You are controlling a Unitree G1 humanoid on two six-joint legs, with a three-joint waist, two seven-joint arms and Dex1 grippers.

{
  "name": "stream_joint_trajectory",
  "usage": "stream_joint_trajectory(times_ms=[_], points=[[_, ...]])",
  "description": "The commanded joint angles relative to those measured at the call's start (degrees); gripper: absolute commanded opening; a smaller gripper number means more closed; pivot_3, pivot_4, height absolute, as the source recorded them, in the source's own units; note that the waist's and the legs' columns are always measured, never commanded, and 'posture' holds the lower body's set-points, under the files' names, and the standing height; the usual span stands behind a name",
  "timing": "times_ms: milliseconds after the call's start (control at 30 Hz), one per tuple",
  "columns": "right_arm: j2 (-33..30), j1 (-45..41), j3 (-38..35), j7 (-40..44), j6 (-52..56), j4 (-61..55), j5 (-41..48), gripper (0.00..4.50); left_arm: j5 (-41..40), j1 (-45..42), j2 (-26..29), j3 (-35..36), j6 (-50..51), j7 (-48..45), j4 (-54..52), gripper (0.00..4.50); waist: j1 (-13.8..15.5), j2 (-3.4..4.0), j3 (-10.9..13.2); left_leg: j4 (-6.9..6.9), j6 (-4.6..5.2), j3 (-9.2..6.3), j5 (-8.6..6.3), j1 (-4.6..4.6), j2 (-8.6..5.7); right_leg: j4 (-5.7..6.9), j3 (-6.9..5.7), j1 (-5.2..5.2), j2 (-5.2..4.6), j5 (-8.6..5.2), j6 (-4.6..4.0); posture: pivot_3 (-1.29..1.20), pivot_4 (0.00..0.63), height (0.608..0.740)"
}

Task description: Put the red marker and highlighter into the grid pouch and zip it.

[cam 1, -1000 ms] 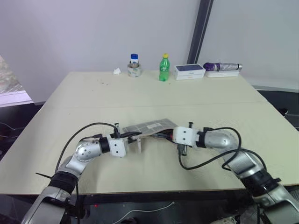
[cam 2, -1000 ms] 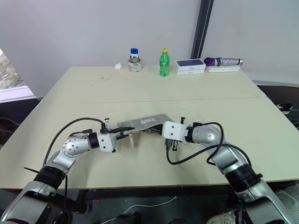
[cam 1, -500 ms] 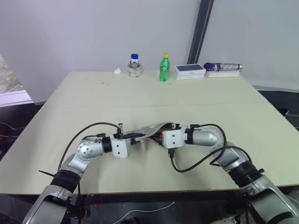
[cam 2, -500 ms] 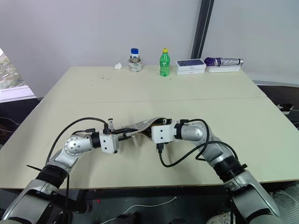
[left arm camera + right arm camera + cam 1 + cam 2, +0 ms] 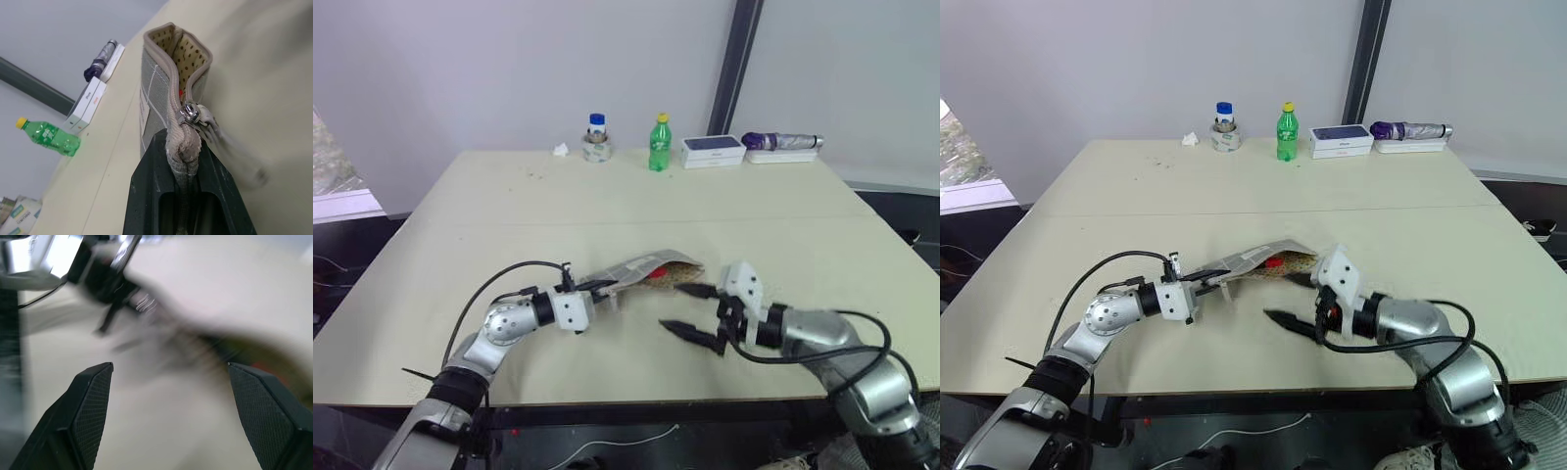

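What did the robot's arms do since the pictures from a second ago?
The right gripper pulled back out of the grid pouch toward the robot and opened its fingers wide, empty. It left something red showing inside the pouch's open mouth. The left gripper stayed shut on the zipper end of the pouch. The green bottle and the other things at the far edge of the table did not move.

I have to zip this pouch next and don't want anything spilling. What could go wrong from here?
1. The grid pouch is open, with something red at its mouth; it may slip out or catch in the zipper.
2. The left gripper pinches only the zipper end, so the pouch may twist or pull free when the slider is tugged.
3. The right gripper hangs open beside the pouch; a poor approach might knock the mouth.
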Motion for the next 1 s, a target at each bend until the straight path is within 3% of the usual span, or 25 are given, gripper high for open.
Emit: stream_joint_trajectory(times_ms=[33,200,467,567,767,1000], points=[[5.24,0.02,3.15,-6.48,3.22,1.32,-0.65,3.84,2.69,-2.66,-0.21,-0.85,-0.88,1.81,-0.97,0.0,-0.22,0.0,0.0,-0.01,0.0,0.0,0.0,0.0,0.0,0.01,0.0,-0.01,0.0,0.0,0.0,0.0,0.15,0.74],[16.22,-5.57,2.97,-14.39,2.8,6.52,-0.87,3.84,6.26,-4.76,1.88,-2.07,-2.87,1.94,-0.48,0.0,-0.43,0.0,0.0,-0.04,-0.01,0.02,0.01,0.0,-0.01,0.03,0.01,-0.05,0.01,0.0,0.0,0.0,0.15,0.74],[23.8,-9.54,6.58,-15.54,2.11,10.41,-0.93,3.84,7.26,-5.83,2.99,-2.49,-3.44,3.04,-0.24,0.0,-0.3,0.02,0.0,-0.07,-0.01,0.0,0.01,0.0,-0.01,0.02,0.0,-0.07,0.01,0.0,0.0,0.0,0.15,0.74],[25.55,-10.79,7.26,-15.31,1.24,12.06,-1.38,2.98,5.56,-5.11,2.19,-2.19,-2.13,2.99,-1.61,0.0,-0.28,0.01,0.0,-0.06,-0.01,0.0,0.01,0.0,-0.02,0.02,0.01,-0.06,0.01,0.0,0.0,0.0,0.15,0.74],[21.97,-10.79,6.76,-14.2,-0.26,13.5,-3.64,0.04,5.01,-3.19,3.27,-1.39,-1.39,3.42,-2.2,0.0,-0.43,0.02,0.0,-0.06,-0.01,0.0,0.01,0.0,-0.01,0.04,0.01,-0.09,0.01,0.0,0.0,0.0,0.15,0.74],[11.04,-9.13,4.72,-9.34,-2.94,13.51,-6.52,0.04,-0.77,0.8,6.8,1.1,1.27,0.95,-3.24,0.0,-0.34,0.02,0.0,-0.06,-0.01,0.0,0.01,0.0,-0.01,0.04,0.01,-0.08,0.01,0.0,0.0,0.0,0.15,0.74]])
